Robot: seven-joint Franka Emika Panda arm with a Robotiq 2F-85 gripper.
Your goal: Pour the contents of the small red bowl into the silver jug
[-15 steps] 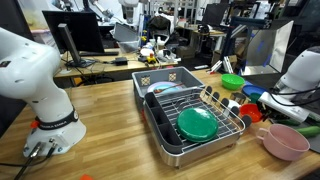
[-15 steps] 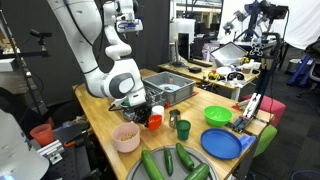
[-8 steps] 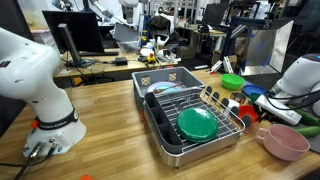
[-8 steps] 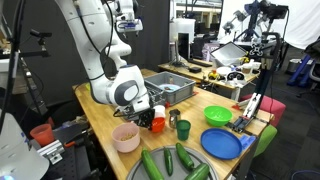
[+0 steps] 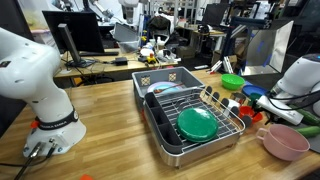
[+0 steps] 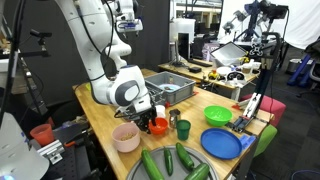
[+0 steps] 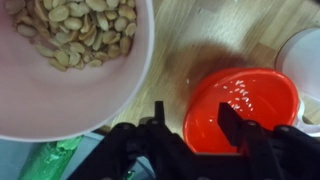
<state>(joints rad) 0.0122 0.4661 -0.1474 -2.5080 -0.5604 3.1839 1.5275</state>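
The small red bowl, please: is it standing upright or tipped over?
Upright: the small red bowl rests on the table, its open mouth facing up at the wrist camera.

Lab: monitors (image 5: pixel 85 35), cluttered workbenches (image 5: pixel 120 68)

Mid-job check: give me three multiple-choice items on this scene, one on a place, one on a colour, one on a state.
1. In the wrist view, the red bowl lies:
A) beside the pink cup
B) inside the pink cup
C) on the floor

2. The disc in the rack is:
A) blue
B) green
C) red

3. The pink cup:
A) is empty
B) lies overturned
C) holds pale seeds

Answers:
1. A, since bowl and cup sit side by side, apart.
2. B, since the disc is plainly green in an exterior view.
3. C, since the wrist view looks down onto seeds inside the upright cup.
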